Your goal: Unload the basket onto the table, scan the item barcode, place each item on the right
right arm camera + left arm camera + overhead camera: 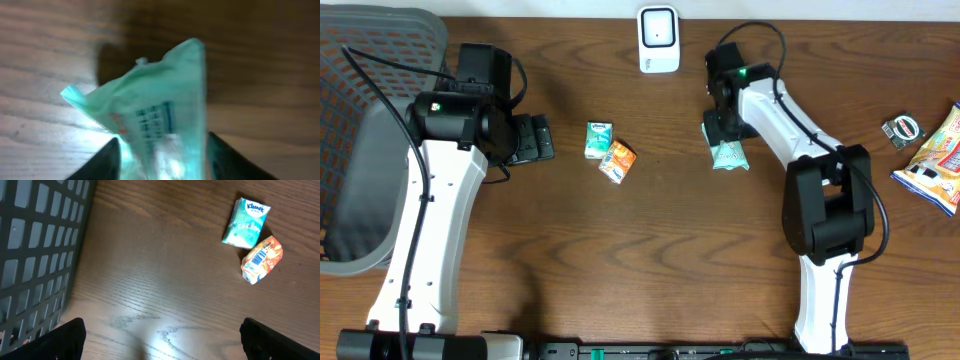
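A crumpled teal packet (155, 115) with a small printed code on it sits between the fingers of my right gripper (164, 155), which is closing on it. From overhead, the packet (729, 156) hangs just below the right gripper (718, 134), a little right of the white scanner (659, 40) at the table's back edge. My left gripper (533, 139) stands open over bare wood at the left; its dark fingertips (65, 340) are spread wide with nothing between them.
A teal Kleenex pack (599, 139) and an orange packet (617, 161) lie side by side mid-table, also in the left wrist view as Kleenex pack (246, 223) and orange packet (261, 259). A dark mesh basket (370, 120) stands far left. A snack bag (935, 160) and a small item (903, 128) lie far right.
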`<state>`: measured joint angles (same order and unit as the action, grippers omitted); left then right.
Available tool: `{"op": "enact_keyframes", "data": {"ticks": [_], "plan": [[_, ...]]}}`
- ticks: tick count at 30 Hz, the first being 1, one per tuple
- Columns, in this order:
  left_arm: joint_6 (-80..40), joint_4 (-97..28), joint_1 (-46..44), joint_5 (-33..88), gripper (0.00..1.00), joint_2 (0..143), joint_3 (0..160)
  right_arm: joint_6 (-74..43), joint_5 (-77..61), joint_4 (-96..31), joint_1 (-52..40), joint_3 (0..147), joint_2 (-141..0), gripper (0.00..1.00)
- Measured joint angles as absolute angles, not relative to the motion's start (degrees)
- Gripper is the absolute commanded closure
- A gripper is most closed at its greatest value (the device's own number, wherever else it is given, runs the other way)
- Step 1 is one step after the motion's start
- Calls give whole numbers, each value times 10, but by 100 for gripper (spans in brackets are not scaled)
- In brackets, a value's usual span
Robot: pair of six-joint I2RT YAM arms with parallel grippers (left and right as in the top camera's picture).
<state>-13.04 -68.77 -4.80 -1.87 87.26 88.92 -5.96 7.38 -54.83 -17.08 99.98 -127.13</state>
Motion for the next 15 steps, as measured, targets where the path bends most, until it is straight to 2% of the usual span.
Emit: {"op": "enact_keyframes", "data": {"ticks": [2, 10, 15], "plan": [[-130, -688, -48, -19, 2, 873, 889, -54, 67, -537, -173, 984, -1271, 99], [-130, -688, -48, -19, 2, 873, 889, -54, 56, -525, -178, 995, -1270, 99], [-130, -688, -48, -19, 2, 873, 889, -54, 44, -486, -198, 1094, -1274, 99]]}}
